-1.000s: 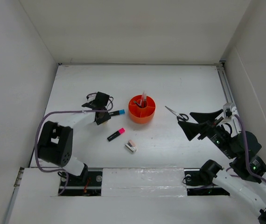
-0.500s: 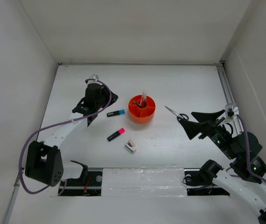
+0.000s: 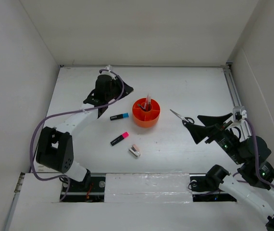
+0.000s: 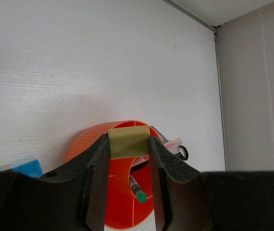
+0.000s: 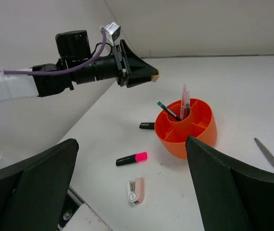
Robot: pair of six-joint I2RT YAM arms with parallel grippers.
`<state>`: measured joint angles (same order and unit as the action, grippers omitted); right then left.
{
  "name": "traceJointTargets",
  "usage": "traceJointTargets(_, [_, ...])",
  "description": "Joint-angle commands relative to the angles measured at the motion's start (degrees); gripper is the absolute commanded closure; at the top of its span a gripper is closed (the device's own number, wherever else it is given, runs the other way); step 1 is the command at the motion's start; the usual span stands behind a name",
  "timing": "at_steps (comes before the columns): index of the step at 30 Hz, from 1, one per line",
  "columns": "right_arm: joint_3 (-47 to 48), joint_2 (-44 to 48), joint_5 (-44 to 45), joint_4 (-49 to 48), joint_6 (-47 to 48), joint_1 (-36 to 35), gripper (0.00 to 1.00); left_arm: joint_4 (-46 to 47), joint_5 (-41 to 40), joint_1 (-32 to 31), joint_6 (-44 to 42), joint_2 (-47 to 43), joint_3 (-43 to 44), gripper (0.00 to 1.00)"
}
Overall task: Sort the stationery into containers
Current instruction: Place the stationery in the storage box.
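My left gripper (image 3: 126, 90) is shut on the tan eraser (image 4: 129, 141) and holds it in the air to the left of and behind the orange organiser (image 3: 146, 112). The eraser also shows in the right wrist view (image 5: 154, 74). The organiser's central cup holds a pink pen (image 5: 183, 101) and a thin black pen (image 5: 168, 110). The blue-capped marker (image 3: 119, 116), the pink-capped marker (image 3: 119, 138) and the pink-white clip piece (image 3: 135, 150) lie on the table. The scissors (image 3: 182, 117) lie right of the organiser. My right gripper (image 3: 195, 126) is open and empty beside them.
White walls enclose the table on three sides. A metal rail (image 3: 234, 91) runs along the right edge. The arm bases and a taped strip (image 3: 146, 185) sit at the near edge.
My left gripper has risen and swung back and to the right with the eraser, from beside the blue-capped marker towards the organiser. The right arm has barely moved.
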<state>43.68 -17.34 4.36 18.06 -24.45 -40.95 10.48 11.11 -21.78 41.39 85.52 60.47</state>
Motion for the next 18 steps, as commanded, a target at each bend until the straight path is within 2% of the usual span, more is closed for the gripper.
traceJointTargets(1, [2.46,-0.41,0.74,0.04,-0.43,-0.36,0.01,-0.37,0.05,-2.56,-0.25,2.54,3.6,1.0])
traceJointTargets(6, [3.08,-0.94,0.74,0.57,-0.43,-0.36,0.01,-5.55,-3.55,-3.18,0.45,4.75,6.24,1.0])
traceJointTargets(10, [3.6,-0.94,1.26,1.1,-0.43,-0.36,0.01,-13.37,-11.36,-6.43,2.03,5.36,9.67,1.0])
traceJointTargets(13, [3.6,-0.94,1.26,1.1,-0.43,-0.36,0.01,-14.87,-14.26,-6.43,3.87,5.36,9.67,1.0])
traceJointTargets(18, [3.6,-0.41,1.26,1.1,-0.43,-0.36,0.01,-17.34,-14.81,-6.43,4.93,6.41,10.81,1.0])
